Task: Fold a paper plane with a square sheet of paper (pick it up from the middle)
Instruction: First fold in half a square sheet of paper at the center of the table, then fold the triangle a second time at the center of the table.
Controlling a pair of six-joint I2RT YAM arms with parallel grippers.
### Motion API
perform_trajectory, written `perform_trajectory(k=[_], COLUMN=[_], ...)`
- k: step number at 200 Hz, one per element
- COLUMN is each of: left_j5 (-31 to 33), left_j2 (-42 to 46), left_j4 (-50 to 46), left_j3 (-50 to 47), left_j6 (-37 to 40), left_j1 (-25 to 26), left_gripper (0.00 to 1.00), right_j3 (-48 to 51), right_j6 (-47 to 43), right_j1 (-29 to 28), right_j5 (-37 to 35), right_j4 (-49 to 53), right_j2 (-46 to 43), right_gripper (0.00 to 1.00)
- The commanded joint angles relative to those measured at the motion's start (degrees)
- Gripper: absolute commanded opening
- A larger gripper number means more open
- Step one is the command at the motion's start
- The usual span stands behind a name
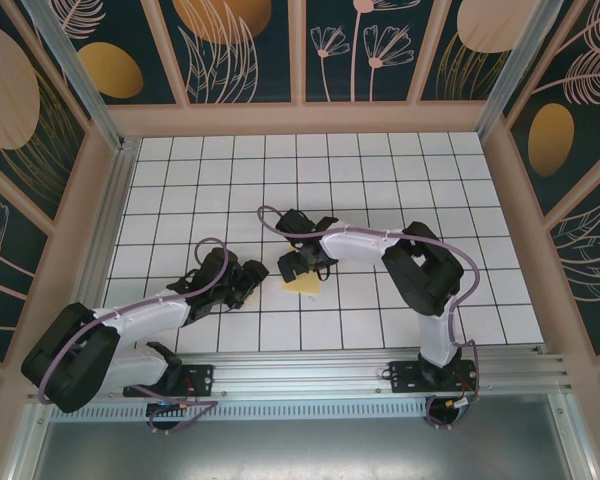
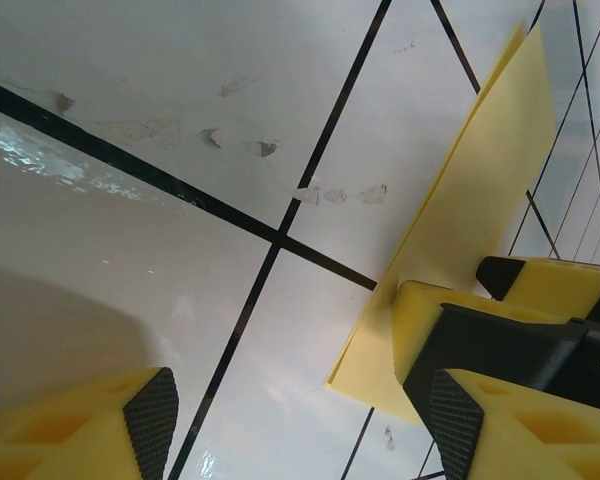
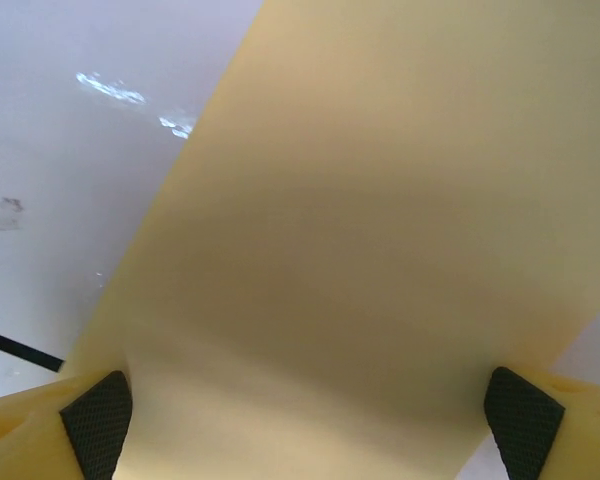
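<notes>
The pale-yellow sheet of paper (image 1: 302, 286) lies folded on the white tiled floor near the middle. In the left wrist view the paper (image 2: 485, 170) is a narrow layered strip with a doubled edge. My right gripper (image 1: 300, 266) hovers just over it, jaws wide apart. From the right wrist the paper (image 3: 360, 220) spans the gap between the black pads (image 3: 98, 420), flat and ungripped. My left gripper (image 1: 248, 284) stands open to the paper's left. Bare tile lies between its fingers, and its right pad (image 2: 455, 425) is near the paper's corner.
Black grid lines (image 2: 280, 240) cross the white tiled floor (image 1: 380, 180). Wooden-framed patterned walls (image 1: 300, 50) enclose it on three sides. An aluminium rail (image 1: 330, 375) carrying both arm bases runs along the near edge. The right gripper's yellow fingers (image 2: 435, 315) show in the left wrist view.
</notes>
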State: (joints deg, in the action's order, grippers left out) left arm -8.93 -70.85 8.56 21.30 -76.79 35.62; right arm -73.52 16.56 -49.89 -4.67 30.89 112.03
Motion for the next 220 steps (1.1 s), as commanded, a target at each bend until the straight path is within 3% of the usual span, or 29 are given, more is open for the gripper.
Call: perform_trajectory(k=[1, 101, 182, 220], left_j5=[0.0, -4.8, -8.3, -7.6], left_j2=[0.8, -5.4, -10.9, -13.7], left_j4=[-0.5, 1.8, 6.0, 4.9], left_j3=[-0.5, 6.2, 8.4, 9.5], left_j6=[-0.7, 4.9, 5.6, 4.6], left_j1=[-0.4, -0.3, 2.9, 4.7], left_gripper=[0.7, 0.66, 0.6, 0.58], right_j3=[0.4, 4.7, 9.1, 9.9], right_j6=[-0.6, -0.5, 0.1, 0.3], right_j1=[-0.2, 3.4, 7.6, 8.8], right_j5=[0.5, 7.5, 15.4, 15.8], right_j4=[1.4, -2.1, -6.6, -6.9], right_j2=[2.0, 2.5, 2.3, 3.2], right_gripper=[0.95, 0.65, 0.55, 0.53])
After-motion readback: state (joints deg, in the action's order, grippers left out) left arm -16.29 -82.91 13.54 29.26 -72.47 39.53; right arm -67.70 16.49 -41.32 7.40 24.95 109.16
